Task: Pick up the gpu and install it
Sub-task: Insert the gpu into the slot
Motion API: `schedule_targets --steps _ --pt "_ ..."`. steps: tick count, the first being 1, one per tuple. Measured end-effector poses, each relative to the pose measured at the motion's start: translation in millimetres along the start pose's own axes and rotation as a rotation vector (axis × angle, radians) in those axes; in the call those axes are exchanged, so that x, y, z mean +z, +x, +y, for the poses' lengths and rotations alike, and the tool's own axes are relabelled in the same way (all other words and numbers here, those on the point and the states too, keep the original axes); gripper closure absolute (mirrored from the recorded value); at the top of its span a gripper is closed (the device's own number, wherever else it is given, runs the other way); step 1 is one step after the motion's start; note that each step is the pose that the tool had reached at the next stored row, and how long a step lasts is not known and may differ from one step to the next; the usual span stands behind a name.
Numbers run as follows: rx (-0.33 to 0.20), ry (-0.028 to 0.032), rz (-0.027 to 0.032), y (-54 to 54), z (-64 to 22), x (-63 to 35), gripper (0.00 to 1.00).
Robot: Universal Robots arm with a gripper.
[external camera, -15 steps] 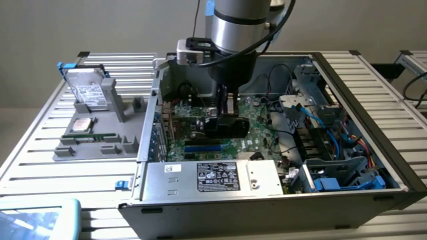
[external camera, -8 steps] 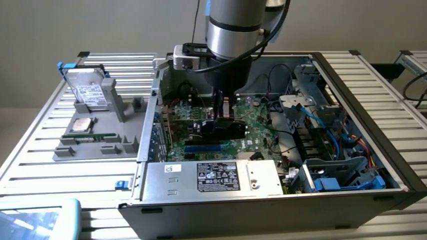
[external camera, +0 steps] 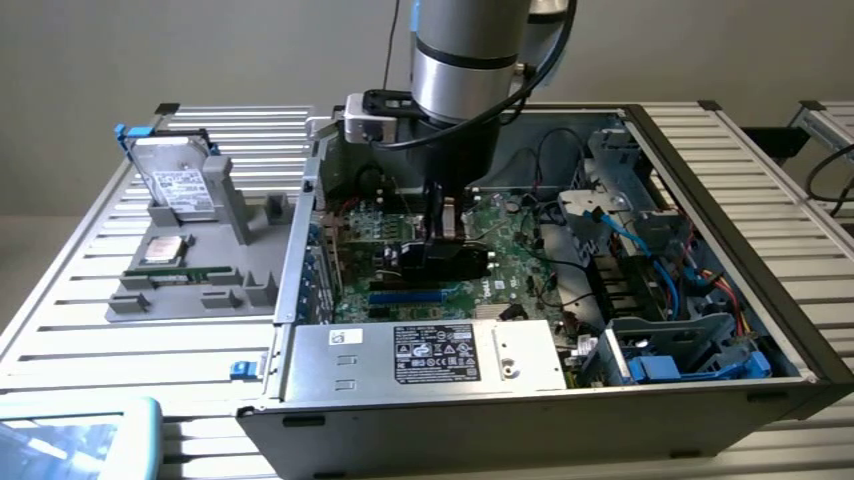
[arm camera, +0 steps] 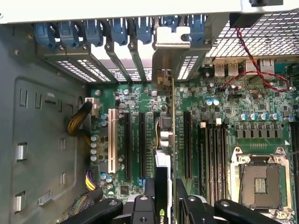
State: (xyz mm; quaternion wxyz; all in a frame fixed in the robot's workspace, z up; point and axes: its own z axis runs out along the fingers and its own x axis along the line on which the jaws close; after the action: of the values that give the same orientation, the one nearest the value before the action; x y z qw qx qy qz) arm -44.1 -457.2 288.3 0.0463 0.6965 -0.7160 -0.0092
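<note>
At the exterior view's left, a grey holder [external camera: 254, 225] on the slatted desk [external camera: 80, 330] carries a silver hard drive, a small square processor and a long green memory stick [external camera: 180, 270] – none of them touched. Toward the middle stands the open computer case [external camera: 721, 150], and the arm reaches down into it. The gripper [arm camera: 165, 199] is partly closed, with its two fingers clamped on either face of the gpu [external camera: 434, 262].

The card hangs on edge directly under the gripper, low over the motherboard [external camera: 514, 245]. In the wrist view it runs edge-on away from the fingers, between two long black expansion slots [arm camera: 127, 144]. Its silver bracket [arm camera: 170, 39] reaches the rear openings beside the row of blue clips [arm camera: 93, 30]. Whether its lower edge has entered a slot is hidden by the card itself.

The gpu looks light and stiff but delicate – a bare circuit board with a plastic cooler. It is probably best held as it is now, across board and cooler near the upper edge. That keeps the fingers clear of the contact edge and the bracket.

Behind the card lies the empty processor socket [arm camera: 259, 182], further right lie the drive cages [external camera: 667, 340] with blue cables, and the power supply [external camera: 427, 355] sits at the lower middle.
</note>
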Motion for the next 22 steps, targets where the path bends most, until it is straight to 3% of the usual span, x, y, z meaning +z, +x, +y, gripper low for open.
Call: schedule_targets --steps 2,12,22 --pt "0.0 -0.0041 0.0001 0.0 -0.1 2.3 0.73" --pt "0.0 -0.0044 0.0002 -0.5 2.1 13.6 0.73" --pt "0.0 -0.0044 0.0002 -0.6 5.5 17.3 0.73"
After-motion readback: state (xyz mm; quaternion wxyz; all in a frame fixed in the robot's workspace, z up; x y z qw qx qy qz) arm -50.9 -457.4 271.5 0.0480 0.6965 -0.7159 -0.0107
